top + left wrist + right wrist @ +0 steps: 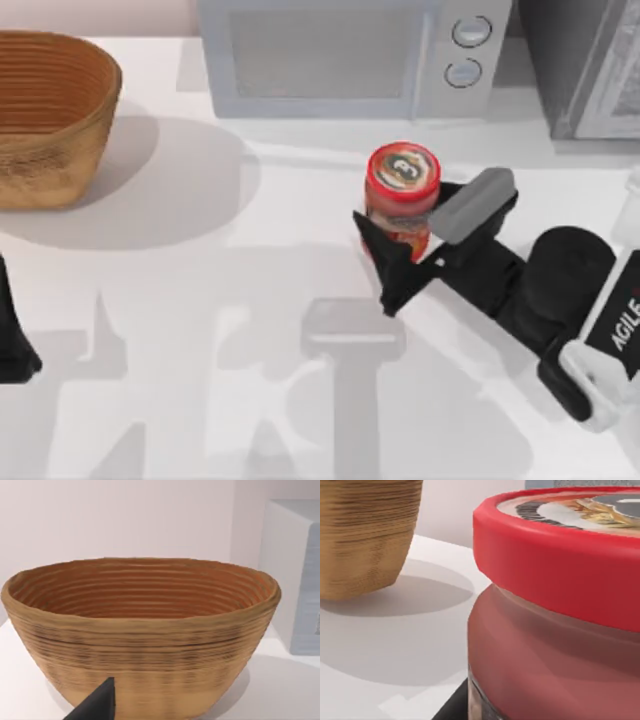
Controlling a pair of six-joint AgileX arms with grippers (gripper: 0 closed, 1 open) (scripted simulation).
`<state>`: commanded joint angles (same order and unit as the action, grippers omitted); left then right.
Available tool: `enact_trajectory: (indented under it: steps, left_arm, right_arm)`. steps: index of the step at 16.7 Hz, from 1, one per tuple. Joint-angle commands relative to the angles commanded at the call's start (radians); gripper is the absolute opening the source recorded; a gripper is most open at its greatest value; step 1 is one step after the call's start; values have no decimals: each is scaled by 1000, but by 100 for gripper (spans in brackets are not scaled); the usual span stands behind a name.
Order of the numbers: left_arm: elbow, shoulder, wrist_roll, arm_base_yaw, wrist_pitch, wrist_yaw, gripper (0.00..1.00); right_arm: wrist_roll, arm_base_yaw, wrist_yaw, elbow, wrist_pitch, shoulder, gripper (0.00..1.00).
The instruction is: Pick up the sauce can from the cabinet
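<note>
White table point(200, 300) spreads out under both arms. At about 2 o'clock from its middle, the sauce can point(402, 197) stands upright on the table, out in front of the microwave point(350, 55) and well apart from the grey cabinet point(585, 65) at the far right corner. The right gripper point(425, 230) has one finger on each side of the can, close against it, so I think the grab is made or nearly made; lifting looks like what is left. Far off at 10 o'clock sits the basket point(50, 115). At the left edge waits the left gripper point(12, 345); I cannot tell how its fingers are.

From above you see both fingers around the can. The right wrist view shows the can's red lid point(555, 570) very close. The left wrist view shows the basket's ribbed inside point(142, 587).
</note>
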<state>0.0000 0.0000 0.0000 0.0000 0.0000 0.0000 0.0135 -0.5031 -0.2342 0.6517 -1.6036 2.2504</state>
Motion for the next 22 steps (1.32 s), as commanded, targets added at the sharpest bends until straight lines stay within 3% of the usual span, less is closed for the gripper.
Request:
enact_trajectory:
  steps: [3, 16, 22]
  left_arm:
    - [0, 0, 0, 0, 0, 0, 100]
    - [0, 0, 0, 0, 0, 0, 100]
    - [0, 0, 0, 0, 0, 0, 100]
  right_arm:
    - [0, 0, 0, 0, 0, 0, 0]
    - [0, 0, 0, 0, 0, 0, 98]
    - [0, 0, 0, 0, 0, 0, 100]
